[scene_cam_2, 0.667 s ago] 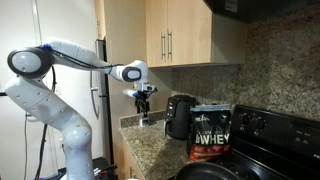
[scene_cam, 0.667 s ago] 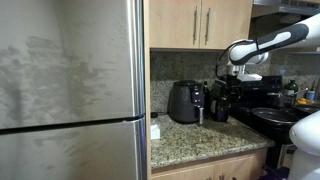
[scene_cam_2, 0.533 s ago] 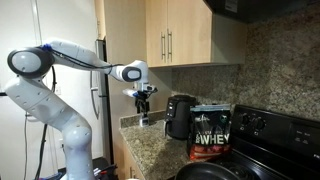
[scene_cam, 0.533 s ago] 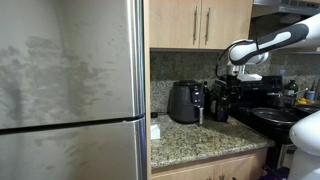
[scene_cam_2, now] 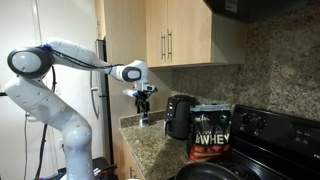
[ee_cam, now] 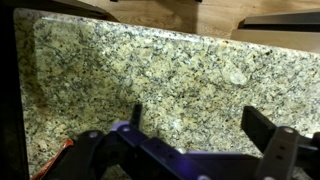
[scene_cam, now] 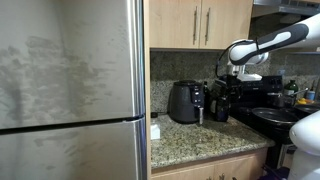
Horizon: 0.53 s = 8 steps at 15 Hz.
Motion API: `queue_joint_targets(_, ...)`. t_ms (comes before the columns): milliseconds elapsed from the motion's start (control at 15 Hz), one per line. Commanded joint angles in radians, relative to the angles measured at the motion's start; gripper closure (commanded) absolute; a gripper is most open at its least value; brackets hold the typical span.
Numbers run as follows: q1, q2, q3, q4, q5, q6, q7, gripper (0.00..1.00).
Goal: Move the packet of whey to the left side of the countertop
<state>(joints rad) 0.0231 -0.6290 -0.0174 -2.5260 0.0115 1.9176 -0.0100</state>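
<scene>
Nothing is being changed from the earlier frames: the gripper (scene_cam_2: 145, 95) is being held above bare table (ee_cam: 150, 60), jaws spread wide and empty. The packet of whey (scene_cam_2: 211, 133) is being left upright beside the black appliance (scene_cam_2: 180, 115), ungrasped, so the move is judged not yet begun.

Open granite of the countertop (ee_cam: 170, 70) lies under the gripper (scene_cam_2: 143, 100) — free passage downward. Along the slab the black appliance (scene_cam_2: 180, 115) and the packet of whey (scene_cam_2: 210, 133) stand close together; upper cabinets (scene_cam_2: 180, 35) overhang, and the refrigerator (scene_cam: 70, 90) walls one end.
</scene>
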Motion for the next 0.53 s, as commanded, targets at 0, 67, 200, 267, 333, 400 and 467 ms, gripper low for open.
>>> queue_joint_targets(0, -0.043, -0.017, 0.044, -0.020, -0.102, 0.101, 0.037, 0.00)
queue_joint_targets(67, -0.061, -0.023, 0.061, -0.025, -0.129, 0.125, 0.107, 0.00)
queue_joint_targets(200, -0.081, -0.027, 0.080, -0.033, -0.142, 0.169, 0.223, 0.00)
queue_joint_targets(267, -0.142, 0.027, 0.002, 0.007, -0.189, 0.212, 0.174, 0.00)
queue_joint_targets(333, -0.162, 0.042, -0.006, 0.026, -0.197, 0.218, 0.212, 0.00)
queue_joint_targets(400, -0.179, 0.018, -0.019, 0.029, -0.185, 0.211, 0.233, 0.00)
queue_joint_targets(467, -0.141, 0.008, 0.014, 0.006, -0.171, 0.197, 0.210, 0.00)
